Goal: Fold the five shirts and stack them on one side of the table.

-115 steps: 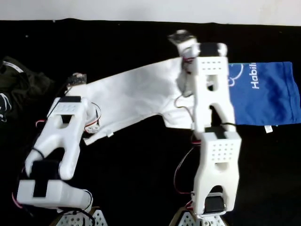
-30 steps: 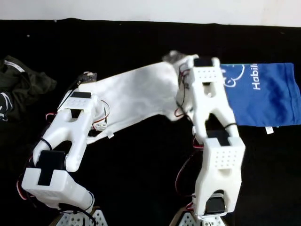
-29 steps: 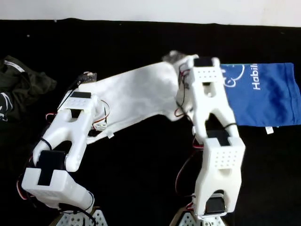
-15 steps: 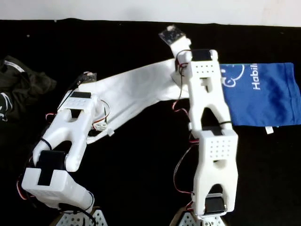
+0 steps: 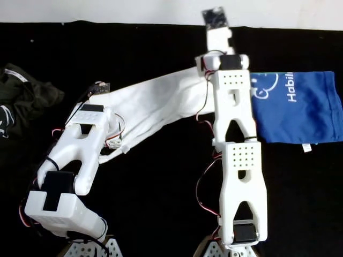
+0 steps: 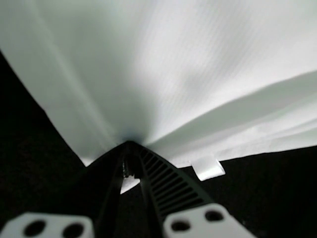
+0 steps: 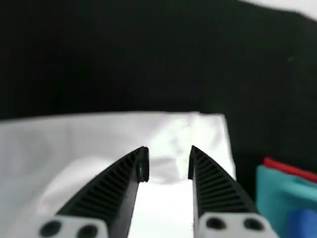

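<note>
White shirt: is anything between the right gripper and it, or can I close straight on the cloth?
Nothing visible. The right gripper is open with the white shirt directly beyond its fingertips. The blue shirt lies off to one side; the left gripper pinches the shirt's other end.

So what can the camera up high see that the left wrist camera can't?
The high view gives you the blue shirt lying flat on the right, the dark shirt bunched up on the left, plus the left arm and right arm. The left wrist view gives you the left gripper up close, its black fingers pinched shut on the edge of the white shirt. Both have the white shirt and the black table.
</note>
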`<action>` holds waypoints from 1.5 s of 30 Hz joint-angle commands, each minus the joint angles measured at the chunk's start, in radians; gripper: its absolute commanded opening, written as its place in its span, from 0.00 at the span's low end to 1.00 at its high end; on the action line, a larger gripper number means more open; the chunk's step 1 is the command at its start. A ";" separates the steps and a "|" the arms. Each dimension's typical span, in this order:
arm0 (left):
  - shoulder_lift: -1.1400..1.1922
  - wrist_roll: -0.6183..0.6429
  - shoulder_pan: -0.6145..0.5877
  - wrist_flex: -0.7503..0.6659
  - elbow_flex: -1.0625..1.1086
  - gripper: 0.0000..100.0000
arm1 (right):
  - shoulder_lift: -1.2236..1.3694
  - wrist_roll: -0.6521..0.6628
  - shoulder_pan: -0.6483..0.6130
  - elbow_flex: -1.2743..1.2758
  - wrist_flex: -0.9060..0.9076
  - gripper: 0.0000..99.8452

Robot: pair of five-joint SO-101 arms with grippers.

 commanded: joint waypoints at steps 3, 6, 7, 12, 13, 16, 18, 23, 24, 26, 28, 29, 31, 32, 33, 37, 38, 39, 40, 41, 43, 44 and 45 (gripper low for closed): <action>0.007 0.005 0.007 -0.014 -0.022 0.01 | -0.019 -0.017 -0.004 -0.065 0.188 0.14; 0.007 0.005 0.007 -0.014 -0.022 0.01 | -0.012 0.011 -0.033 -0.065 0.323 0.06; 0.007 0.005 0.007 -0.014 -0.022 0.01 | -0.010 0.035 -0.044 -0.064 0.344 0.02; 0.007 0.005 0.007 -0.014 -0.022 0.01 | -0.010 0.077 -0.101 -0.059 0.397 0.01; 0.007 0.005 0.007 -0.014 -0.022 0.01 | -0.010 0.077 -0.111 -0.064 0.394 0.01; 0.007 0.005 0.007 -0.014 -0.022 0.01 | -0.007 0.077 -0.143 -0.054 0.357 0.01; 0.007 0.005 0.007 -0.014 -0.022 0.01 | 0.010 0.080 -0.159 -0.038 0.331 0.01; 0.007 0.005 0.007 -0.014 -0.022 0.01 | 0.105 0.078 -0.170 -0.024 0.209 0.01; 0.007 0.005 0.007 -0.014 -0.022 0.01 | 0.127 0.078 -0.170 -0.025 0.179 0.01; 0.007 0.005 0.007 -0.014 -0.022 0.01 | 0.157 0.078 -0.170 -0.025 0.122 0.01; 0.007 0.006 0.007 -0.014 -0.022 0.01 | 0.165 0.078 -0.166 -0.027 0.097 0.01; 0.002 0.009 0.007 -0.014 -0.022 0.01 | 0.157 0.078 -0.165 -0.027 0.102 0.01; -0.004 0.011 0.007 -0.008 -0.022 0.01 | 0.120 0.078 -0.163 -0.027 0.142 0.01; -0.004 0.011 0.007 0.012 -0.028 0.01 | 0.093 0.078 -0.162 -0.027 0.170 0.01; -0.004 0.012 0.007 0.034 -0.044 0.01 | 0.065 0.078 -0.162 -0.027 0.194 0.01; -0.004 0.058 0.001 0.170 -0.147 0.01 | -0.047 0.080 -0.157 -0.027 0.257 0.01; -0.004 0.058 -0.001 0.196 -0.168 0.01 | -0.076 0.080 -0.153 -0.027 0.268 0.01; -0.004 0.058 -0.004 0.222 -0.185 0.01 | -0.105 0.080 -0.147 -0.027 0.278 0.01; -0.004 0.058 -0.004 0.247 -0.200 0.01 | -0.133 0.080 -0.140 -0.027 0.291 0.01; -0.004 0.058 -0.004 0.267 -0.213 0.01 | -0.159 0.080 -0.133 -0.027 0.308 0.01; -0.004 0.058 -0.002 0.308 -0.237 0.01 | -0.208 0.080 -0.117 -0.027 0.354 0.01; -0.004 0.058 -0.001 0.331 -0.254 0.01 | -0.225 0.081 -0.110 -0.027 0.375 0.01; -0.005 0.058 0.001 0.351 -0.274 0.01 | -0.240 0.080 -0.104 -0.027 0.397 0.01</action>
